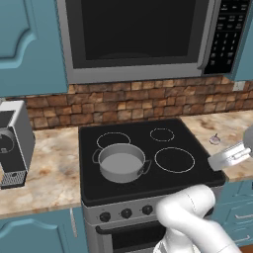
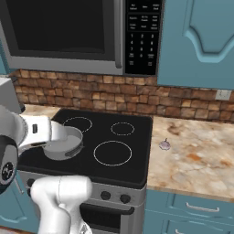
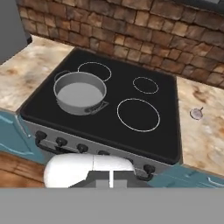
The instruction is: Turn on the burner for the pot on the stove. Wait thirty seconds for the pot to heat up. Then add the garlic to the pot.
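Note:
The grey pot (image 1: 121, 162) (image 3: 80, 92) stands empty on the front left ring of the black-topped stove (image 1: 143, 141) (image 3: 114, 85). In the right base view my white forearm covers the left part of the pot (image 2: 69, 142). The small pale garlic (image 1: 214, 140) (image 2: 164, 145) (image 3: 196, 113) lies on the counter just right of the stove. Black knobs (image 1: 126, 213) (image 3: 61, 141) line the silver front. My gripper (image 3: 111, 180) is shut with nothing in it. It hangs high in front of the stove, well back from the pot and the knobs.
A microwave (image 1: 143, 34) hangs above the stove against the brick wall. A grey coffee machine (image 1: 12, 143) stands on the marble counter (image 1: 54, 168) at the left. Marble counter (image 2: 201, 151) runs right of the garlic, with teal drawers (image 2: 196, 210) below.

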Motion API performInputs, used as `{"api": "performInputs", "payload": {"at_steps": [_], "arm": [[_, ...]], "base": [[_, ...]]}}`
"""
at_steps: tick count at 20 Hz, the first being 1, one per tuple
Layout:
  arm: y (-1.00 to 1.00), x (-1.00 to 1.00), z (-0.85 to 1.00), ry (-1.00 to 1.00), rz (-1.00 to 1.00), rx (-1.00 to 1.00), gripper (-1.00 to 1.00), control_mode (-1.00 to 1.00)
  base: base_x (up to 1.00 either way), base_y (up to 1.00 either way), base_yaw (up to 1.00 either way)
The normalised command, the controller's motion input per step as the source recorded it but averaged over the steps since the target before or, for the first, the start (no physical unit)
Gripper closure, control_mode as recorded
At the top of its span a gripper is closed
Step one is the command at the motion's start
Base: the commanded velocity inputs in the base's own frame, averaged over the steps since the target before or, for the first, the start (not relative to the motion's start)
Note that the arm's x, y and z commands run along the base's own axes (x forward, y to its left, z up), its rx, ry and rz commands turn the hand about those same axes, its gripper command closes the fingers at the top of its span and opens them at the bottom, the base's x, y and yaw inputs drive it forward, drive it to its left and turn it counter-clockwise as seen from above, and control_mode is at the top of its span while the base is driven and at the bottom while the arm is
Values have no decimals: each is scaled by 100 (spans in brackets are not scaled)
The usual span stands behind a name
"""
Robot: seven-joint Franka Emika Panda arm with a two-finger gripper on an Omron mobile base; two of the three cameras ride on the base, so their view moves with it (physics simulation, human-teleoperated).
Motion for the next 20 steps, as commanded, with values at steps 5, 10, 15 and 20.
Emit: {"api": "performInputs", "payload": {"at_steps": [5, 10, 15, 20], "arm": [[-80, 26, -3, 13, -6, 13, -100, -100], [-79, 26, -28, 0, -5, 10, -100, -100], [-79, 29, -21, 0, -5, 11, -100, -100], [-68, 30, -37, -10, -2, 7, -100, -100]], "base": [[0, 0, 0], [0, 0, 0], [0, 0, 0], [0, 0, 0]]}}
